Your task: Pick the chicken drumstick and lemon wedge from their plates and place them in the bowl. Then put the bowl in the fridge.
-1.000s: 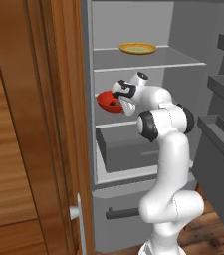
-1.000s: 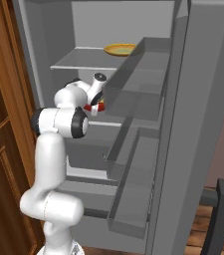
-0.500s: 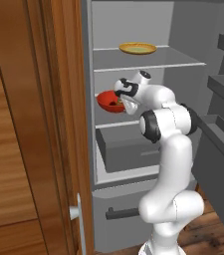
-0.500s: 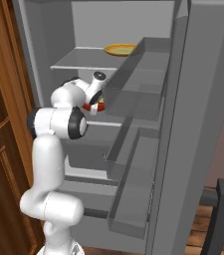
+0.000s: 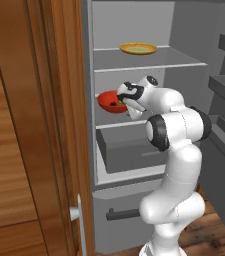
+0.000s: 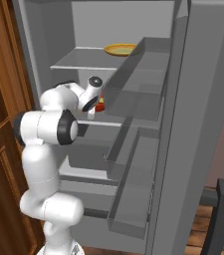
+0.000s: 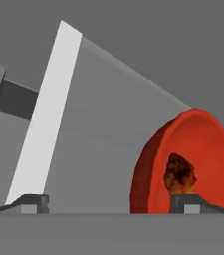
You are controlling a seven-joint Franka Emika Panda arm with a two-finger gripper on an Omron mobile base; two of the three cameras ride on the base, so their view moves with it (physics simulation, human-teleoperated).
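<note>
The fridge (image 5: 134,30) is standing open, its door (image 6: 193,124) swung to the right with bins jutting toward the arm. The arm is reaching into the middle shelf (image 5: 129,125); a yellow dish (image 5: 138,48) is sitting on the shelf above. The bowl (image 5: 111,101) is resting on the middle shelf, left of the pincer (image 5: 126,100). In the hand view the bowl (image 7: 188,164) is lying right of centre, one fingertip against its rim, the other well apart to the left, so the pincer is looking wide open, though I cannot tell whether it is gripping the rim. The drumstick (image 7: 179,174) is sitting inside. Room is tight: shelf above, fridge wall left, drawer (image 5: 129,147) below.
</note>
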